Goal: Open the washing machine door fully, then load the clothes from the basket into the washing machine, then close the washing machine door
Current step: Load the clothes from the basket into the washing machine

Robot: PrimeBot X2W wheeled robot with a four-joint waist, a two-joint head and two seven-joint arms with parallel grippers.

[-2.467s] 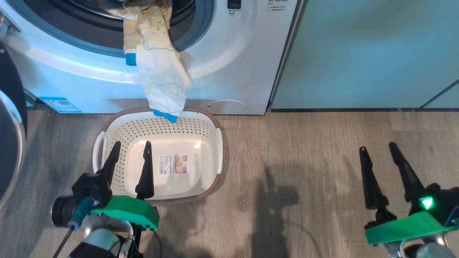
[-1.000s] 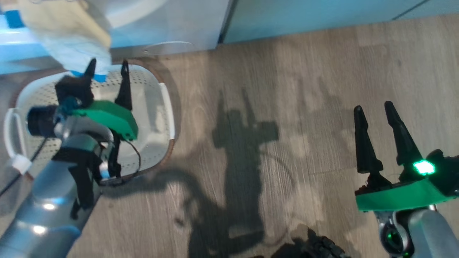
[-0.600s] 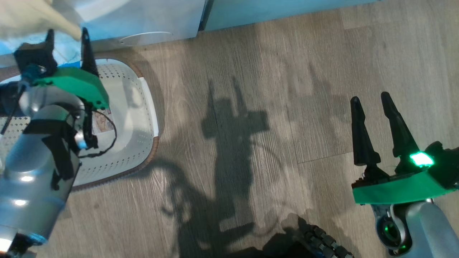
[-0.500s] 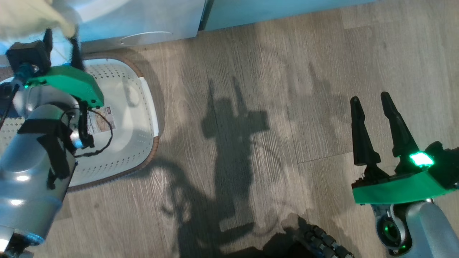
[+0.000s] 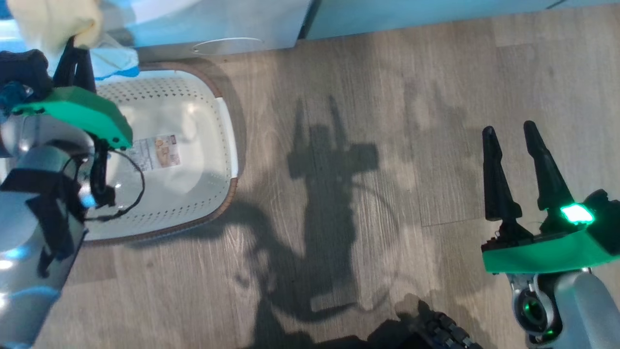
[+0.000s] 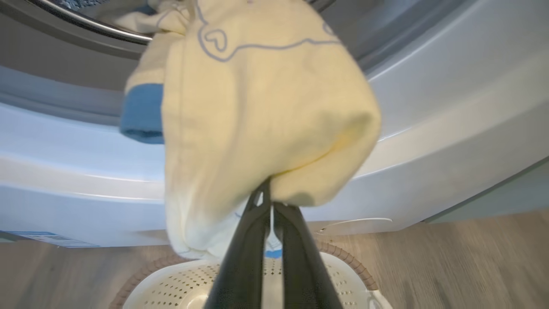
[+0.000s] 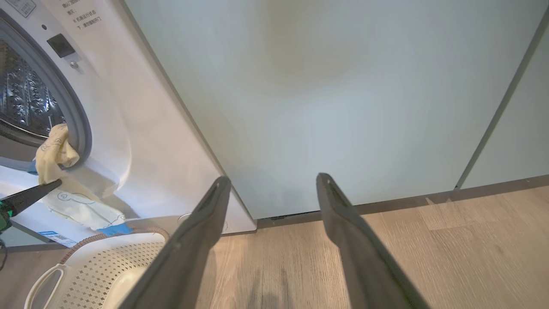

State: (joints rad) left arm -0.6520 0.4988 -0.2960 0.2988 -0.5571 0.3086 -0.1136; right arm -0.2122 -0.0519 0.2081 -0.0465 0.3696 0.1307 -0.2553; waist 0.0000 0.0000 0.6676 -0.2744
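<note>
My left claw (image 6: pixel 269 206) has just closed. A second ago its fingers stood spread on either side of the hanging garment (image 6: pixel 257 107); now they are pressed together with a fold of the cream cloth pinched between the tips. The head camera has swung as well, so the shift of the floor and basket between pictures is my own turning, not theirs.

The garment lies half in and half out of the washer (image 7: pixel 141 107). Its top is draped over the lower lip of the drum (image 7: pixel 25 98) mouth, and the rest hangs down the white front with a blue hem reaching the back rim of the basket (image 5: pixel 193 87). The basket shows only its base label, so I judge this trailing piece to be the last thing left to load. With the grip made, my next job is to lift the loose part and push it past the lip, deep enough that nothing catches when the door shuts. The pinch looks shallow and near the fold's edge, so it may slip.

My right claw (image 5: pixel 508 127) hangs spread and holding nothing, well off to the side over bare floor (image 5: pixel 387 72).

The floor is grey-brown wood-grain plank, level, crossed by my own shadow. The basket sits on it right against the washer's foot, below the round service flap (image 5: pixel 227 45). Pale green cabinet panels (image 7: pixel 343 86) stand flush beside the washer, above a dark plinth.
</note>
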